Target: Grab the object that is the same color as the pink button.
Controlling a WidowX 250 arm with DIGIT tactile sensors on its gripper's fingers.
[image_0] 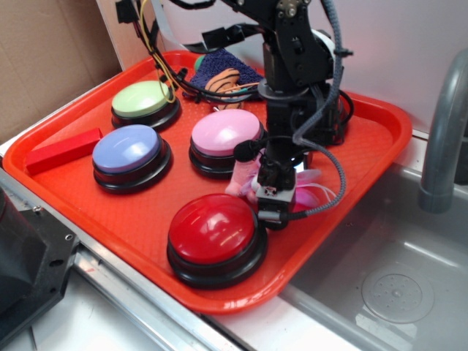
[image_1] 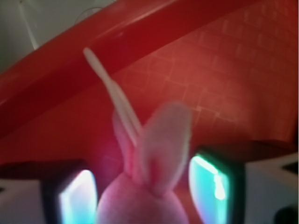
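Observation:
The pink plush bunny [image_0: 239, 182] lies on the orange tray [image_0: 369, 135], between the pink button [image_0: 223, 131] and the red button [image_0: 213, 228]. My gripper [image_0: 273, 191] is lowered straight over it, hiding most of it. In the wrist view the bunny's head [image_1: 140, 203] and ears [image_1: 166, 144] sit between the two fingers [image_1: 77, 198], with its white string loop [image_1: 114, 91] pointing away. My gripper [image_1: 145, 191] is open, with the jaws on either side of the head and a narrow gap showing on each side.
A lavender-blue button [image_0: 126, 148], a green button [image_0: 142, 99] and a red block [image_0: 64, 150] are on the tray's left. A striped plush [image_0: 223, 80] lies on a blue cloth [image_0: 219, 64] at the back. A steel sink [image_0: 395, 281] and faucet [image_0: 442, 131] are on the right.

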